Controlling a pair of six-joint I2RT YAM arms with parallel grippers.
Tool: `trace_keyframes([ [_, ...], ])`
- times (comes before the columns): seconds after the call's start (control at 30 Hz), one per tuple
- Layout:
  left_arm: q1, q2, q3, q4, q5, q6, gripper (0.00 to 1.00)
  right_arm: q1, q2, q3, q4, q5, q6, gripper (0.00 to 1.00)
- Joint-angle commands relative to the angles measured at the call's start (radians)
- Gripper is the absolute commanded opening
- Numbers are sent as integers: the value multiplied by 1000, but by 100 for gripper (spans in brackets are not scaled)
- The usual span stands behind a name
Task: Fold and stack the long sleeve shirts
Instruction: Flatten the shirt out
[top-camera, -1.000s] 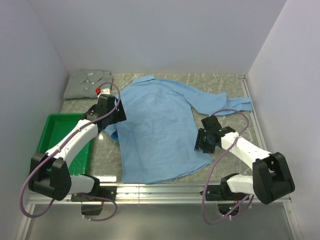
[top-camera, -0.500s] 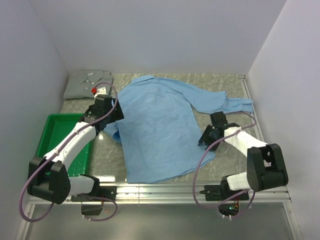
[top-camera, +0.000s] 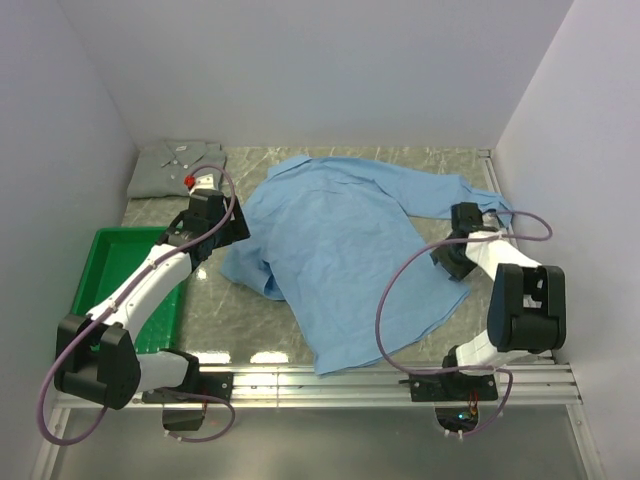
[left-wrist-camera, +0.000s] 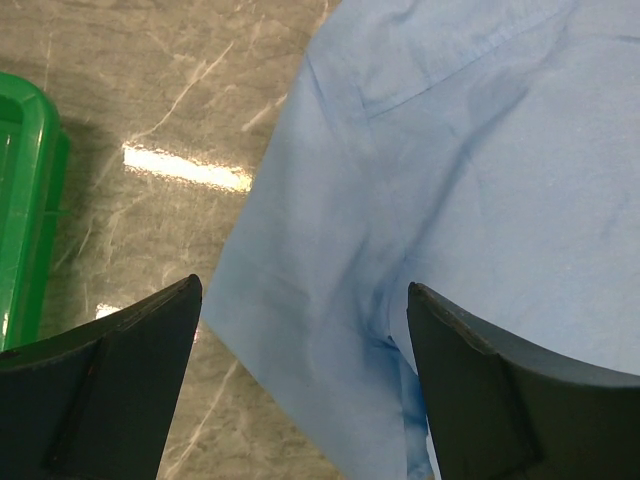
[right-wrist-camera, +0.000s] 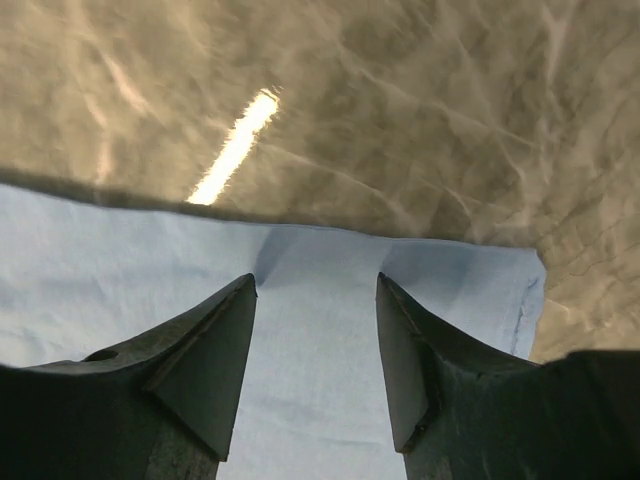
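The light blue shirt (top-camera: 340, 250) lies spread on the table, skewed, with its collar at the back and a sleeve reaching right. My left gripper (top-camera: 222, 232) is open over the shirt's left edge; in the left wrist view (left-wrist-camera: 305, 290) the blue cloth (left-wrist-camera: 450, 150) lies between and below the wide-apart fingers. My right gripper (top-camera: 452, 258) is at the shirt's right side edge. In the right wrist view (right-wrist-camera: 317, 280) a band of blue cloth (right-wrist-camera: 320, 350) fills the gap between the fingers. The pale grey-green shirt (top-camera: 175, 165) lies folded at the back left corner.
A green plastic tray (top-camera: 110, 250) sits at the left beside my left arm, and its rim shows in the left wrist view (left-wrist-camera: 25, 200). White walls close in the back and both sides. A metal rail runs along the near edge (top-camera: 340, 380).
My right gripper has moved right and toward the back, dragging the blue shirt's right side with it, so the shirt has turned and shifted right. My left gripper has hardly moved.
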Motion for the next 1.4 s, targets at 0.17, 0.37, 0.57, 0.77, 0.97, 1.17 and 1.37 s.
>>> trace_keyframes([
  [0.17,3,16,13,15,32,-16,90,471,-44,218,16,72,-236,66],
  [0.37,3,42,12,12,25,-19,90,740,77,313,-32,-22,-287,67],
  [0.57,3,65,13,11,28,-21,91,803,183,281,-64,-53,-213,68],
  [0.77,3,105,49,25,22,-12,91,774,187,247,-103,-33,-203,68],
  [0.97,3,300,275,-18,73,0,91,740,130,189,-113,-1,-161,69],
  [1.17,3,536,487,-15,-2,42,89,681,0,122,-135,50,-121,84],
  [1.37,14,751,667,-32,-39,94,87,487,-147,-18,-72,-22,-87,89],
])
